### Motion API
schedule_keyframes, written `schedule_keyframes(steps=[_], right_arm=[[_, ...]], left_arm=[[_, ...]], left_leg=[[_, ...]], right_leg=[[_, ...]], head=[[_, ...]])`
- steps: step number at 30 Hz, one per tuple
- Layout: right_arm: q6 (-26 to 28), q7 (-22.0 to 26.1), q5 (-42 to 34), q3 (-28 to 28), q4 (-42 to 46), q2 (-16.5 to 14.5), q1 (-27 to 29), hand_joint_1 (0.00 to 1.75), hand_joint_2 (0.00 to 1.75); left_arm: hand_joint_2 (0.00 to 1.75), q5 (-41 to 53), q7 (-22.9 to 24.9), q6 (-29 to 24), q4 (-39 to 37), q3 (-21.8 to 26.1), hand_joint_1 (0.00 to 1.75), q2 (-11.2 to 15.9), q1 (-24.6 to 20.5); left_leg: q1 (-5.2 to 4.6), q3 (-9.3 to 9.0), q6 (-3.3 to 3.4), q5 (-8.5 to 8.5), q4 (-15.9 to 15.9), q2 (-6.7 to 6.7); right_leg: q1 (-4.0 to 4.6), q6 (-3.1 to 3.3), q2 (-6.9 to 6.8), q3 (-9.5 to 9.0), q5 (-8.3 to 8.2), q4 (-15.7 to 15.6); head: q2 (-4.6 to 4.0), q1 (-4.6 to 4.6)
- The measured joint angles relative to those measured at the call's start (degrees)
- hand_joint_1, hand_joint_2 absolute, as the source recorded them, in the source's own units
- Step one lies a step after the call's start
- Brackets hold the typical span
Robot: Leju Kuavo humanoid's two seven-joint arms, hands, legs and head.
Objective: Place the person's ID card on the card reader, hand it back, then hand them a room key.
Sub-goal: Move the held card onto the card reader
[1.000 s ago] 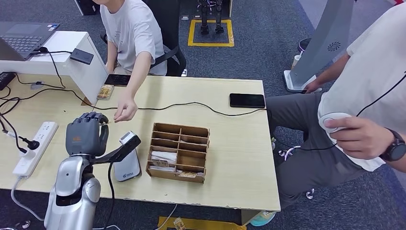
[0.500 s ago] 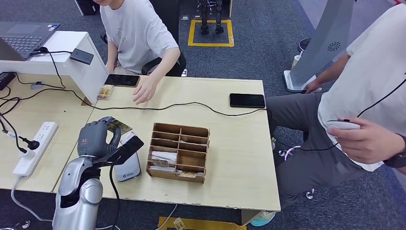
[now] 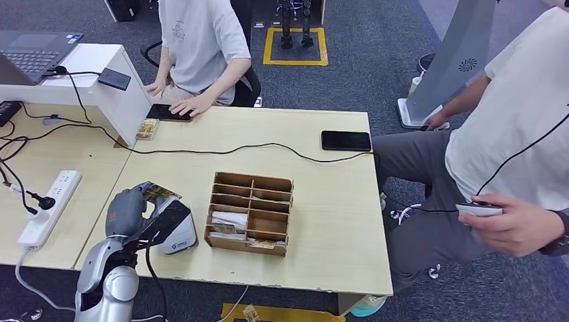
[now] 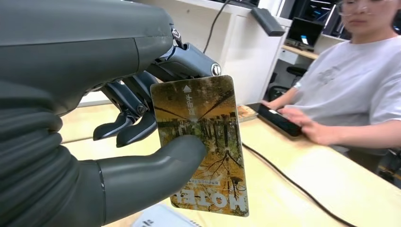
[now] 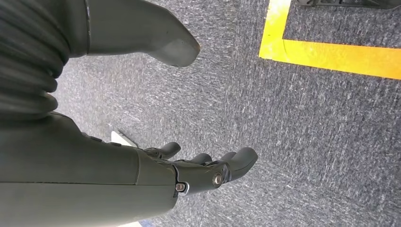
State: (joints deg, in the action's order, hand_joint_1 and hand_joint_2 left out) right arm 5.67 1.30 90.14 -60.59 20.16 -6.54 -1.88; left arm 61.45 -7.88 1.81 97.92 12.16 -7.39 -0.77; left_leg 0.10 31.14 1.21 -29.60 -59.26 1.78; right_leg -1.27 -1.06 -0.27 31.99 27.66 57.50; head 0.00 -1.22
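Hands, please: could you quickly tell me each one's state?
Left hand: holding the hotel card.
Right hand: open, holding nothing.

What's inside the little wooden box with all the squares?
The wooden organizer has several compartments. A few near ones hold pale cards or papers; the far ones look empty. What lies deeper behind the dividers is hidden.

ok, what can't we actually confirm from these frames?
- Whether the yellow-brown printed card touches the white card reader: in the head view the robot's left hand and wrist cover the gap.
- Reader's face: hidden under the same hand.
- Contents of the brown wooden compartment tray: too small in the head view; only pale items in the near-left cells.
- Card's small print: too fine in the left wrist view.
- Right hand: hangs over carpet, holding nothing.
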Motion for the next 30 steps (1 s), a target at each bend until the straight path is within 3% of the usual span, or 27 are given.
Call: schedule_keyframes(steps=[11,30], right_arm=[[0.23,0.44,0.0,0.0,0.08,0.03,-0.01,0.0,1.75],[0.23,0.03,0.0,0.87,0.08,0.04,-0.03,0.0,1.75]], left_arm=[[1.75,0.64,-0.37,-0.22,0.09,3.52,1.75,-1.77,2.58],[1.75,4.53,0.8,-0.51,-0.01,3.43,1.75,-5.48,2.92]], left_leg=[[-0.01,0.01,0.0,0.0,0.0,-0.01],[-0.01,-0.02,0.0,0.0,-0.01,0.0]], right_leg=[[-0.02,0.0,-0.01,0.0,0.0,0.0],[-0.01,0.0,0.0,0.01,0.0,0.0]], head=[[0.0,0.0],[0.0,-0.01]])
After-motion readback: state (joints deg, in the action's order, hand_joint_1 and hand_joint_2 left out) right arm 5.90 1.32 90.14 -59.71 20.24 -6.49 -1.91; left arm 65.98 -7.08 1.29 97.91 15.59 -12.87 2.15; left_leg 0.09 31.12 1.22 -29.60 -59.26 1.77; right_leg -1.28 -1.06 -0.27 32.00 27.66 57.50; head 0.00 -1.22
